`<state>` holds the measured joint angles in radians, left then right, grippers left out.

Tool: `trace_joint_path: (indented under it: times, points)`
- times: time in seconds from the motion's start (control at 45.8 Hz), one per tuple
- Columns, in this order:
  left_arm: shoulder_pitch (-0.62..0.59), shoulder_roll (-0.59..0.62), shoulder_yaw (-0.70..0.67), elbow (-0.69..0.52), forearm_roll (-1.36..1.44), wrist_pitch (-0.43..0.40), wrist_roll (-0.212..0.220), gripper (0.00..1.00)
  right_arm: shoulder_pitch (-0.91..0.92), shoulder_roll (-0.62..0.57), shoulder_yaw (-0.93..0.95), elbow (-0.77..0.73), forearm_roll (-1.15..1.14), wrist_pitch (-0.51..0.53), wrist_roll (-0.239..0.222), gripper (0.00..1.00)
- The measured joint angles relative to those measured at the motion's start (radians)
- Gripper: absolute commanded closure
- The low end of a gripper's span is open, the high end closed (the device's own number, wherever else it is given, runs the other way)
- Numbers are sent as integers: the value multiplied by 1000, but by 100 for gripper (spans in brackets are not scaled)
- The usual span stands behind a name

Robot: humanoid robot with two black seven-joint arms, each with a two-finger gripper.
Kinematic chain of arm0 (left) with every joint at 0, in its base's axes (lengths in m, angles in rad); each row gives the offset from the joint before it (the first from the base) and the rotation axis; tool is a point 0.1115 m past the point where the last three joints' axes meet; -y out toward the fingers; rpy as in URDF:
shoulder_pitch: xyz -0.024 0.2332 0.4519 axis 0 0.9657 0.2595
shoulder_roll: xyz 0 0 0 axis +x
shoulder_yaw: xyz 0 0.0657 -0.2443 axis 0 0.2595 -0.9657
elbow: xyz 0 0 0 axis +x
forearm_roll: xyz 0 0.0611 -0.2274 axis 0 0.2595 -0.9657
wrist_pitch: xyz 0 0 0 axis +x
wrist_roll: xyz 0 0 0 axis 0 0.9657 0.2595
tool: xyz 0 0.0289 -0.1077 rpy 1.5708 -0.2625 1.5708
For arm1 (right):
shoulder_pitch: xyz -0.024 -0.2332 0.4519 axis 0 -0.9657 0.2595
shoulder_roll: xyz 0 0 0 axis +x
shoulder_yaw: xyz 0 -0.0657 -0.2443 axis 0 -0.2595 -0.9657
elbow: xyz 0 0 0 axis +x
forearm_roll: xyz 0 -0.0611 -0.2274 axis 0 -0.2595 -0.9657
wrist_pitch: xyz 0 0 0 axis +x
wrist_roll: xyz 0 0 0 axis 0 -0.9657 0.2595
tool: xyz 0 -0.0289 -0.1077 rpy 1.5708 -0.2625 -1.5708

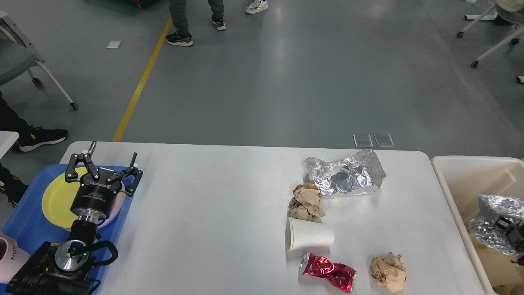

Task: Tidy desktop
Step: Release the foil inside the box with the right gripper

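On matte white desktop [213, 229] | crinkled foil [346, 174] (shiny) | crushed red can [327, 276]

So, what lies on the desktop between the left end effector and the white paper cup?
Nothing: in the head view the desktop is bare between the open left end effector, over the blue tray, and the tipped white paper cup.

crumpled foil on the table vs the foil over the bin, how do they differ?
The foil sheet on the desktop lies flat and spread out, free of any gripper, beside a brown paper wad. The foil piece at the cream bin is bunched up, sits over the bin's inside rather than on the desktop, and has the right gripper at it. Both are crinkled silver foil.
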<state>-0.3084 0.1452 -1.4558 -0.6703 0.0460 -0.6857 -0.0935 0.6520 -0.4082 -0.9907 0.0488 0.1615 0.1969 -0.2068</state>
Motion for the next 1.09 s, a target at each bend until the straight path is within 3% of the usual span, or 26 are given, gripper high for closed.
trace_joint_path:
  times: [0.502, 0.524, 0.611, 0.655, 0.699, 0.852, 1.092]
  points:
    - [0, 0, 0, 0, 0, 0, 0, 3, -43, 11, 7, -35, 4, -32, -4, 100]
    - [0, 0, 0, 0, 0, 0, 0, 3, -43, 7, 8, -34, 4, -32, -4, 94]
    - [0, 0, 0, 0, 0, 0, 0, 3, -44, -6, 9, -31, 4, -33, -5, 40]
    - [0, 0, 0, 0, 0, 0, 0, 3, -45, -8, 9, -31, 4, -39, -5, 24]
    - [0, 0, 0, 0, 0, 0, 0, 3, -45, -9, 8, -31, 3, -54, -5, 1]
    - [0, -1, 0, 0, 0, 0, 0, 3, -42, 0, 6, -30, 3, -118, -4, 0]
    - [0, -1, 0, 0, 0, 0, 0, 3, -38, -3, 7, -29, 3, -135, -3, 0]
